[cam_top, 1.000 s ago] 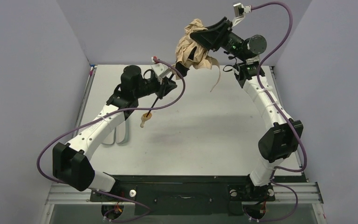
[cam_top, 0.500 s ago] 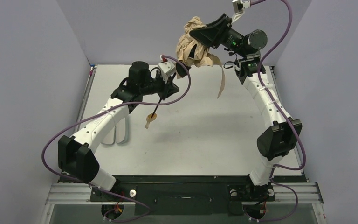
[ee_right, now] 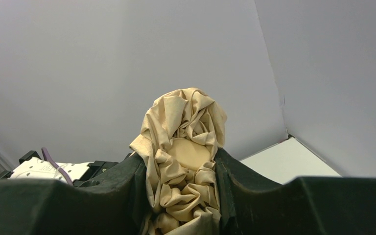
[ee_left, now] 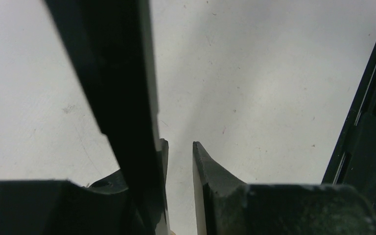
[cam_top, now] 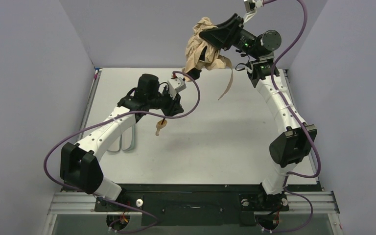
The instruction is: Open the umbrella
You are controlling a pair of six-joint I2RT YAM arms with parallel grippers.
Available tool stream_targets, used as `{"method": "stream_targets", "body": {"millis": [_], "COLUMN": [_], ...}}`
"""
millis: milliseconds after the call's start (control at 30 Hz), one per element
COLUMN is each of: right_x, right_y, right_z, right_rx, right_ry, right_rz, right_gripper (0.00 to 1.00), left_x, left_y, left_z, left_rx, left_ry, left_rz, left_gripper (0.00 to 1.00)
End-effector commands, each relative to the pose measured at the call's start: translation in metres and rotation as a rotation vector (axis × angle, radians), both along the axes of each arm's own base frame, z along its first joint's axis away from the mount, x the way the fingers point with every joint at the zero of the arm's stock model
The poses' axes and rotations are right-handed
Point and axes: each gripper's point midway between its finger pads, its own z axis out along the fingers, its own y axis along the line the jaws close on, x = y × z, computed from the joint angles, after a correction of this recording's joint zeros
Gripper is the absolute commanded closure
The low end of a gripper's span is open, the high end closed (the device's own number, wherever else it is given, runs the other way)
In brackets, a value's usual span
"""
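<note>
1. Hanging high over the table's [cam_top: 215,137] far edge, the umbrella [cam_top: 203,49] is bunched shut; our right gripper [ee_right: 182,166] pinches its canopy [ee_right: 186,122].
2. Its shaft [ee_left: 122,98] slants down to our left gripper [ee_left: 178,152], jaws slightly parted, shaft against one side; the handle [cam_top: 160,129] dangles below.
3. We judge the shaft drawn out, canopy unspread: most of the opening remains.

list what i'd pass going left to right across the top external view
left arm's black elbow → umbrella handle → umbrella canopy → dangling strap → right arm's black elbow
</note>
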Motion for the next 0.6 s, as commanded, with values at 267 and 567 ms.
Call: {"method": "stream_targets", "body": {"millis": [267, 567], "right_x": [-0.012, 0.023], "right_y": [-0.007, -0.013], "right_z": [0.043, 0.013], "right_rx": [0.076, 0.046], "right_ry": [-0.13, -0.007], "right_rz": [-0.025, -0.093], "right_gripper": [1.0, 0.34], "left_x": [-0.006, 0.041], "left_y": [0.006, 0.007], "left_z": [-0.01, 0.048], "left_rx": [0.048, -0.278], "left_ry": [0.02, 0.063], "left_rz": [-0.012, 0.208], "left_gripper": [1.0, 1.0]}}
